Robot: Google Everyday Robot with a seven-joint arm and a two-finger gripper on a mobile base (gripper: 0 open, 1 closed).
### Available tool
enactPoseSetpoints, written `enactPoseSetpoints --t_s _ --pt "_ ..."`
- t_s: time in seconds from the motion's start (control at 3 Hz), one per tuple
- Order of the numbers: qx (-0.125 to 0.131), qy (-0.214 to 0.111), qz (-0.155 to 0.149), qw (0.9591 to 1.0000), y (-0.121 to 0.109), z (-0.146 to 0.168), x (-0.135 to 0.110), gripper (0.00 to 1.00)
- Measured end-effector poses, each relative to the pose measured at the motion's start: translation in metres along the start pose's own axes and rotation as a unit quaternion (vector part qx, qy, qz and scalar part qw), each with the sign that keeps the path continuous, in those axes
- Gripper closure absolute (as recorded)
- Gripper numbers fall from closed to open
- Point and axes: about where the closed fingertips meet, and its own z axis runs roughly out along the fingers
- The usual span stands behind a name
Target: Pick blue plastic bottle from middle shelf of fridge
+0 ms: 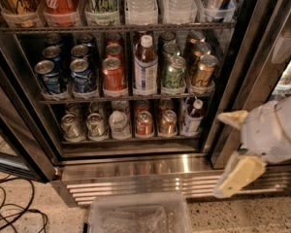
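In the camera view, the blue plastic bottle (145,67) stands upright at the front edge of the middle shelf (87,100) surface, between a red can (113,74) and a green can (173,72), up and left of the empty hand (227,152), whose fingers are spread wide near the lower right corner of the fridge (136,166).

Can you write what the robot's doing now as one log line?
gripper: open, empty, low right, outside fridge | blue plastic bottle: upright on middle shelf, between cans, untouched
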Motion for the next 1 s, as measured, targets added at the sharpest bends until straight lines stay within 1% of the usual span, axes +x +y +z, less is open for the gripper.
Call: enactPoseSetpoints --t_s 0.33,0.67,1.0 --pt "-0.007 -0.064 0.015 0.9978 0.028 0.052 0.009 0.00" --pt "0.004 -0.147 0.026 0.9887 0.041 0.090 0.003 0.00" --pt "0.033 -0.222 0.021 0.9744 0.042 0.110 -0.014 0.00"
